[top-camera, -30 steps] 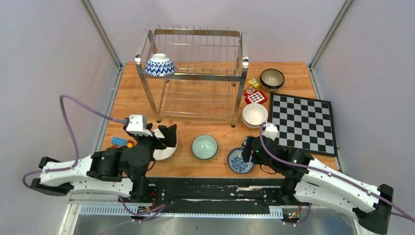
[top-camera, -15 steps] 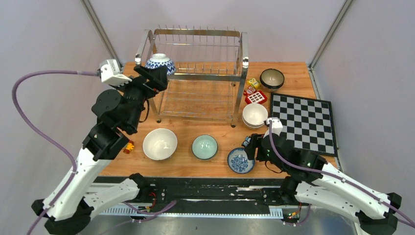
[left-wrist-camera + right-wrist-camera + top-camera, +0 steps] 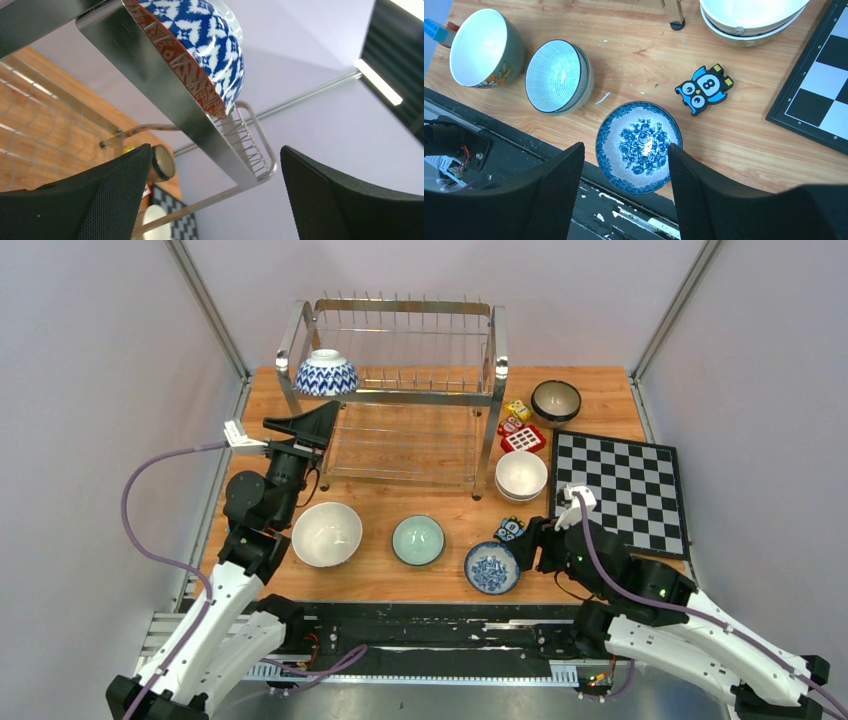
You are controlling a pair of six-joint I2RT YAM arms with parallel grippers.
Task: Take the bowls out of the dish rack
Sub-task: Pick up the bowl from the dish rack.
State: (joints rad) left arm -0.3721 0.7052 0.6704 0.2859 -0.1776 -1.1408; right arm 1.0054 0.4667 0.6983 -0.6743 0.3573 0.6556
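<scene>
Though apart, bowl (image 3: 212,47) above left gripper (image 3: 215,162)

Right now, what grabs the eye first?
A steel dish rack at the back holds one blue-and-white bowl, top tier, left end; the open left gripper points up at it. Near the front edge: white bowl, celadon bowl, blue floral bowl, the right gripper by the last.

— Left wrist view: the blue-and-white patterned ceramic bowl (image 3: 210,45) is cropped by the top edge and partly hidden behind a bar of the shiny steel wire dish rack (image 3: 160,85).
— Right wrist view: the stacked cream-white ceramic bowls (image 3: 749,12) and the black-and-white chessboard (image 3: 819,95) run off frame.
</scene>
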